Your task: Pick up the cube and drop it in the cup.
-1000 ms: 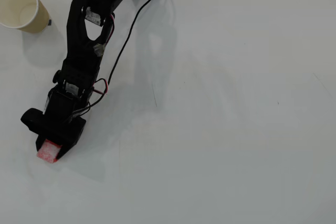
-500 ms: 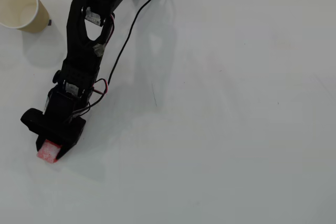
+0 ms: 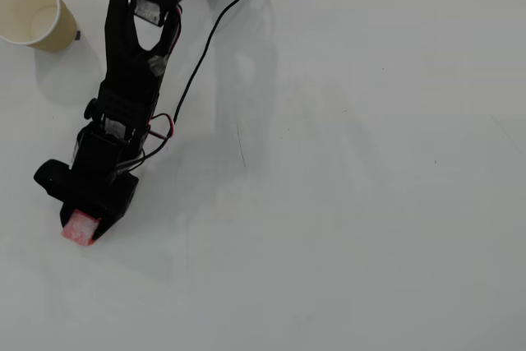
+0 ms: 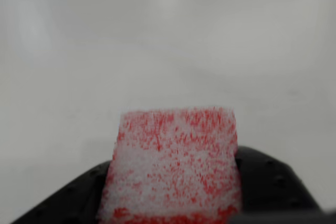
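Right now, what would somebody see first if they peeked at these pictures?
The black arm stretching down the left of the overhead view, its fingers closed on a speckled red cube. In the wrist view that cube fills the bottom middle. A tan cup stands alone in the top left corner.

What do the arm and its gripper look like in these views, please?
In the overhead view the arm is matte black with blocky segments and an open triangular cut-out in one link. A thin black cable trails beside it, and short red and white wires loop near the wrist. The gripper is black too.
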Controlling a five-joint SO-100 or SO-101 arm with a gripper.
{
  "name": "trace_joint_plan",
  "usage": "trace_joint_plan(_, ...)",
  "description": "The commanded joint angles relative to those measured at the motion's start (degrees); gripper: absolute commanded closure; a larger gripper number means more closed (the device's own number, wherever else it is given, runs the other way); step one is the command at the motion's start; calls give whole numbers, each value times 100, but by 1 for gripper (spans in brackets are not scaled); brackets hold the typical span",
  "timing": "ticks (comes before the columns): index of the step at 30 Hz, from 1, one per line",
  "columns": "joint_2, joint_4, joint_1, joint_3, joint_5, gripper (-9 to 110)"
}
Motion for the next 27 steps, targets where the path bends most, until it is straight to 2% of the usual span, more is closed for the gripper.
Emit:
trace_joint_plan(1, 1793, -290, 53, 202, 44, 97)
trace_joint_plan(17, 4298, -571, 53, 2777, 44, 97)
trace_joint_plan(27, 5493, -290, 167, 3709, 44, 97)
